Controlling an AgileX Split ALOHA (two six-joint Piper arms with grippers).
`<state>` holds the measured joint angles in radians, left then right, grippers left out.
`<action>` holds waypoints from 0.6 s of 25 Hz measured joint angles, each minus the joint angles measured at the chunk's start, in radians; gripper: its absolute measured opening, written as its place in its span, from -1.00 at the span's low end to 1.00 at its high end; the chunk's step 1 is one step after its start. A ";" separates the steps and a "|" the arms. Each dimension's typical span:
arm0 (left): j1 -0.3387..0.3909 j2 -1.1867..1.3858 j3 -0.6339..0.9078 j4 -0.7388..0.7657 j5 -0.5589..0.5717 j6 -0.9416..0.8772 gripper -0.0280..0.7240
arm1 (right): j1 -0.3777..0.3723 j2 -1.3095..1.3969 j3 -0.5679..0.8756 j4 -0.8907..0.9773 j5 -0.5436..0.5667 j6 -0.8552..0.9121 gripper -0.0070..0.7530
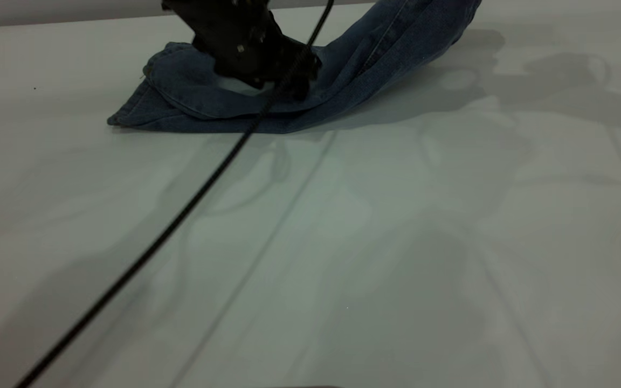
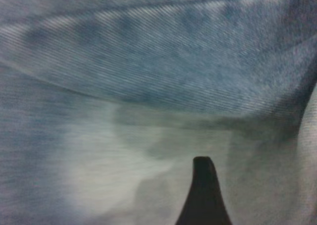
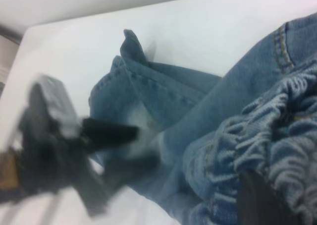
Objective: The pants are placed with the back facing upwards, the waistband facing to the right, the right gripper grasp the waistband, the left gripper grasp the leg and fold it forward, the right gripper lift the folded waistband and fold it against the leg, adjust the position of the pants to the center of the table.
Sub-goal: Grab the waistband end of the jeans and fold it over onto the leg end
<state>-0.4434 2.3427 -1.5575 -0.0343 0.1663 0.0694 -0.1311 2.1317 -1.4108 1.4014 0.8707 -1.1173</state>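
Note:
The blue denim pants (image 1: 202, 102) lie at the far side of the table (image 1: 343, 258). Their leg ends rest flat at the left, and I cannot tell which leg is on top. The right side of the pants rises off the table and leaves the exterior view at the top. My left gripper (image 1: 278, 89) moves just above the flat legs. It is open, its fingers (image 2: 203, 195) astride a pale faded patch. In the right wrist view the gathered elastic waistband (image 3: 277, 121) bunches around my right gripper (image 3: 270, 197), which is shut on it. The left gripper (image 3: 141, 148) shows there too.
The left arm's braided black cable (image 1: 181, 215) runs diagonally across the table from the gripper to the near left corner. The lifted cloth casts shadows at the right. The far table edge lies just behind the pants.

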 joint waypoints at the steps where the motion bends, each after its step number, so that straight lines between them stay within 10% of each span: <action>1: 0.016 -0.018 -0.016 0.000 0.041 0.005 0.42 | 0.000 -0.004 0.001 -0.011 0.000 0.002 -0.83; 8: 0.169 -0.085 -0.121 0.004 0.348 0.007 0.42 | 0.011 -0.021 -0.054 -0.134 0.001 0.076 -0.83; 15: 0.237 -0.037 -0.123 0.007 0.380 0.007 0.42 | 0.116 -0.021 -0.157 -0.205 0.001 0.136 -0.83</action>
<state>-0.2059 2.3052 -1.6807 -0.0273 0.5462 0.0762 -0.0150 2.1106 -1.5681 1.1960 0.8717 -0.9808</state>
